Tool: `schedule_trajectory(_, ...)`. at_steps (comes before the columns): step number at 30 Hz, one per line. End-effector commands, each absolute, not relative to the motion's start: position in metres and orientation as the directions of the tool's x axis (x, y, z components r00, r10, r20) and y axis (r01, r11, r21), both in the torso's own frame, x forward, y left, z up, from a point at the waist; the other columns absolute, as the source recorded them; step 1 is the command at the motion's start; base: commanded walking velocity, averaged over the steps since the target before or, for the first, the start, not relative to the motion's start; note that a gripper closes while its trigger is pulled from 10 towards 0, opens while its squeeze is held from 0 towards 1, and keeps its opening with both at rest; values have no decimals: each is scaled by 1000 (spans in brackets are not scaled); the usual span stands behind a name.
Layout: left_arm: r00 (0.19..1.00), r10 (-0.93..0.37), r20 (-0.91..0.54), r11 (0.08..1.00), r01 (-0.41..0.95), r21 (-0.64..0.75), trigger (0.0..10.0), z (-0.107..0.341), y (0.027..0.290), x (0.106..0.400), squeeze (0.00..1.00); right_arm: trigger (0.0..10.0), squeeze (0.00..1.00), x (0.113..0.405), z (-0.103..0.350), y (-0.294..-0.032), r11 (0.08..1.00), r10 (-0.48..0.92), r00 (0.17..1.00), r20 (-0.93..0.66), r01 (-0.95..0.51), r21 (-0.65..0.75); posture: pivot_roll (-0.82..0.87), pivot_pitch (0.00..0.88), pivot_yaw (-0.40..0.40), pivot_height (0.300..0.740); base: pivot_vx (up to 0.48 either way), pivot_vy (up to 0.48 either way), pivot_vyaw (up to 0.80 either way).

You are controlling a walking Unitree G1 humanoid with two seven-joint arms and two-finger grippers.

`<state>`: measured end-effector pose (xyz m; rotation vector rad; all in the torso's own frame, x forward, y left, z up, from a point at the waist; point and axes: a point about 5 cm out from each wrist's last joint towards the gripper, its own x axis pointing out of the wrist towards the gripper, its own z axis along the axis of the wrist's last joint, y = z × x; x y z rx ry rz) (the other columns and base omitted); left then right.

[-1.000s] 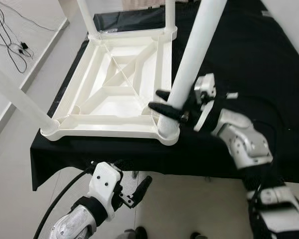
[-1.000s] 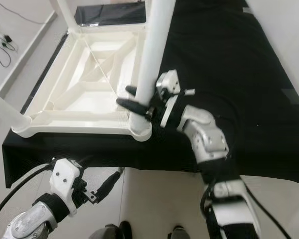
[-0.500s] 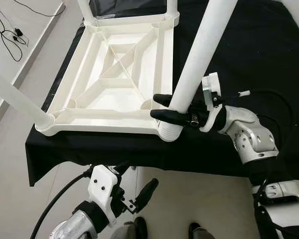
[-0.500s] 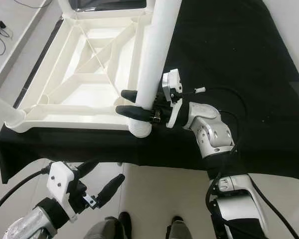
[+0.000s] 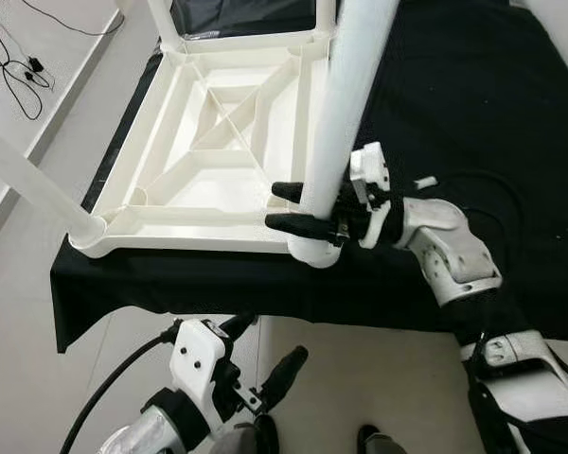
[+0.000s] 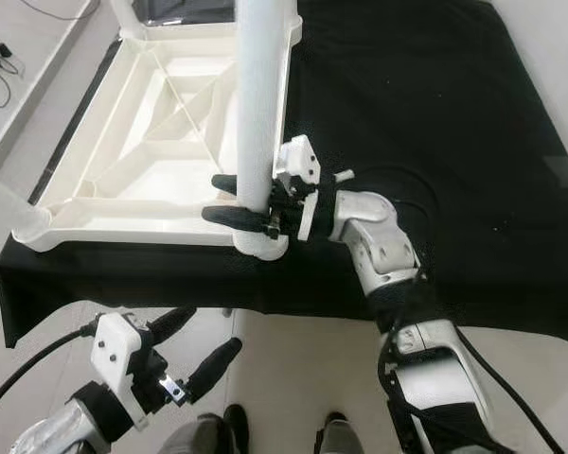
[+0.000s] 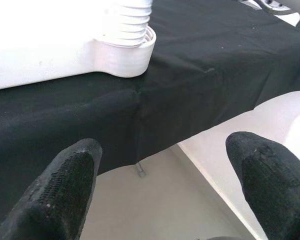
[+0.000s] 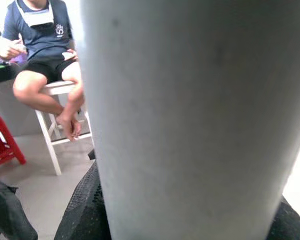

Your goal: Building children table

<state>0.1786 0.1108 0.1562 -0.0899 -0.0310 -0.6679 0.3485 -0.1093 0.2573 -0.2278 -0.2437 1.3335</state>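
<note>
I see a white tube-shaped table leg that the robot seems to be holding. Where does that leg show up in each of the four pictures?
Left eye view: white plastic table leg rises from the upturned white tabletop's near right corner, right tool around it.
Right eye view: same leg, centre-left.
Left wrist view: its ribbed base, top edge.
Right wrist view: leg close up, between black fingers.
Shared landmark: corner socket.

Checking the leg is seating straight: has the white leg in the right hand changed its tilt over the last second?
Yes. The white leg in the right hand leaned rightward before; against the tabletop's corner socket it now stands nearer upright.
</note>
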Motion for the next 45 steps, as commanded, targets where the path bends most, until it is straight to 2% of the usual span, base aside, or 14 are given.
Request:
schedule_trajectory(1, 785, -617, 50, 782, 619, -77, 10000, 154, 111, 175, 0, 10000, 0, 349, 237, -104, 194, 976, 213, -49, -945, -262, 88, 329, 85, 740, 0, 0, 0)
schedule_trajectory(11, 787, -615, 55, 783, 617, -82, 10000, 155, 112, 173, 0, 10000, 0, 355, 239, -104, 175, 979, 196, -58, -952, -251, 90, 345, 80, 740, 0, 0, 0)
schedule_trajectory(25, 785, -617, 50, 780, 619, -86, 10000, 157, 113, 169, 0, 10000, 0, 356, 250, -117, 89, 996, 91, -3, -979, -185, 101, 371, 91, 740, 0, 0, 0)
schedule_trajectory(33, 784, -619, 47, 780, 620, -85, 10000, 157, 114, 168, 0, 10000, 0, 356, 249, -118, 68, 997, 74, -22, -979, -192, 103, 378, 93, 740, 0, 0, 0)
schedule_trajectory(36, 785, -618, 47, 781, 619, -83, 10000, 158, 114, 168, 0, 10000, 0, 355, 239, -109, 27, 996, 44, -79, -979, -201, 110, 382, 95, 740, 0, 0, 0)
schedule_trajectory(39, 785, -618, 46, 781, 619, -82, 10000, 158, 114, 168, 0, 10000, 0, 356, 239, -107, 29, 995, 48, -86, -979, -204, 110, 382, 95, 740, 0, 0, 0)
schedule_trajectory(45, 786, -616, 46, 782, 618, -80, 10000, 158, 115, 168, 0, 10000, 0, 365, 246, -105, 113, 990, 130, -60, -965, -236, 116, 383, 89, 740, 0, 0, 0)
